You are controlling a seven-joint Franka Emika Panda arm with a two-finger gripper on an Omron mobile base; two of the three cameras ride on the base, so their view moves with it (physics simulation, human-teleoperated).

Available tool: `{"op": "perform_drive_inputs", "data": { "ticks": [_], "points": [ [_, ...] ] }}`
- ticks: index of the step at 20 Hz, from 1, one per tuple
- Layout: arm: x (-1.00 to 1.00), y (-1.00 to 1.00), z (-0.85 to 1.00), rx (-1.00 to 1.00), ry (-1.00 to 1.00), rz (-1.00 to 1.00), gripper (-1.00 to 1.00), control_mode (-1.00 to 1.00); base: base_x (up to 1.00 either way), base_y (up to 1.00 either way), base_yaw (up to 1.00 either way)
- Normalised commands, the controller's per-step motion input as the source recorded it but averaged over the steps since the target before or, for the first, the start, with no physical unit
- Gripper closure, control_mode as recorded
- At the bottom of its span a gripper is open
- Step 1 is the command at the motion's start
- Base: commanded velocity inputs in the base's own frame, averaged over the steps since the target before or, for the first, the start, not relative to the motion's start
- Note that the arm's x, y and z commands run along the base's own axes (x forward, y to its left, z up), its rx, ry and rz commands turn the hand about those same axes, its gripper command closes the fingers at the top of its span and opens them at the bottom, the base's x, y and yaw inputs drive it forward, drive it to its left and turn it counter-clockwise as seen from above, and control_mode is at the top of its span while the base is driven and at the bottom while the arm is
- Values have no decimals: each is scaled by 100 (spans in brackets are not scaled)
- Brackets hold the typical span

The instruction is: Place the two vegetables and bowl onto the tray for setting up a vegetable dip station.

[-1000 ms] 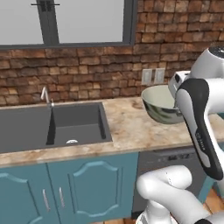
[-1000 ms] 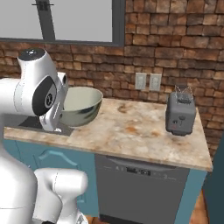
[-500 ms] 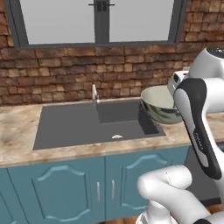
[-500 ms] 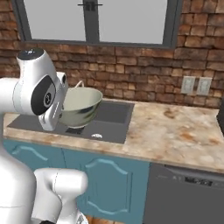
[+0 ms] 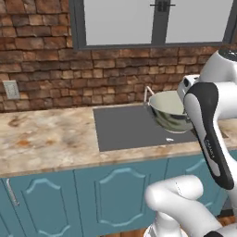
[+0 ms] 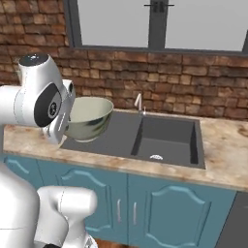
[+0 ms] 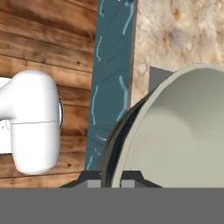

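Left base view: the whole scene has slid sideways against the earlier frames, which means the base has driven along the cabinets, not that anything on the worktop (image 5: 41, 139) moved. The dark sink (image 5: 134, 127) now sits mid-picture under the window (image 5: 152, 21), with a wall socket (image 5: 10, 89) at the far left. The bowl (image 5: 169, 110) rides in the same place relative to the arm as before, held up beside the forearm, above the sink's right part and next to the faucet (image 5: 147, 92). So the bowl is in transit, and I judge the robot is carrying it toward the tray, which I cannot place from here

Right base view: the toaster and most of the dishwasher front from a second ago have left the picture; the sink basin (image 6: 167, 140) and blue cabinet doors (image 6: 160, 208) take their place. The bowl (image 6: 89, 117) hangs clear of the worktop, over the sink's flat left part, upright with a slight tilt

Hand view: the claw (image 7: 110, 178) is closed on the bowl's rim, one fingertip on each side of the wall. The bowl's pale inside (image 7: 179, 135) spreads to the right; the worktop edge, a cabinet front and the wooden floor (image 7: 43, 48) show beyond it
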Motion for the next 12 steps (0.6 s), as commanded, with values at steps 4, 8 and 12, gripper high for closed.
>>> {"op": "perform_drive_inputs", "data": {
  "ticks": [4,8,12],
  "points": [
    [0,0,0,0,0,0,100,100,17,100,0],
    [0,0,0,0,0,0,100,100,22,100,0],
    [0,0,0,0,0,0,100,100,28,100,0]
  ]
}}
